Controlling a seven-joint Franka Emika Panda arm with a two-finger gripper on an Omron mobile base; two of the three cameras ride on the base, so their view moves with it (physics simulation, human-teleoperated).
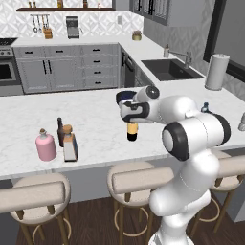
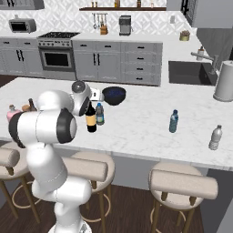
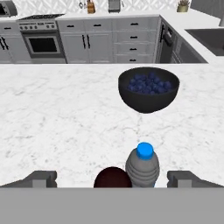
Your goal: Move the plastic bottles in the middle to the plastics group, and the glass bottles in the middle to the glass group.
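Note:
The dark wine bottle (image 1: 132, 130) (image 2: 91, 119) with its orange-yellow label stands mid-counter, its round top (image 3: 112, 177) low in the hand view. Beside it stands a grey plastic bottle (image 2: 99, 114) (image 3: 142, 167) with a blue cap. My gripper (image 3: 113, 180) (image 1: 132, 117) hangs open just above both; its fingertips (image 3: 42, 178) are spread wide either side of them. The squarish pale corked bottle (image 1: 70, 145) stands at the left with the pink bottle (image 1: 46, 146) and the slim dark brown bottle (image 1: 60, 131). The small blue water bottle (image 2: 173, 121) (image 1: 205, 107) stands to the right.
A dark bowl of blueberries (image 3: 148, 89) (image 2: 113, 95) sits just behind the two middle bottles. A clear bottle (image 2: 215, 138) stands near the counter's right front edge, a paper towel roll (image 2: 224, 82) behind it. Stools line the counter front; the sink (image 1: 167, 69) lies beyond.

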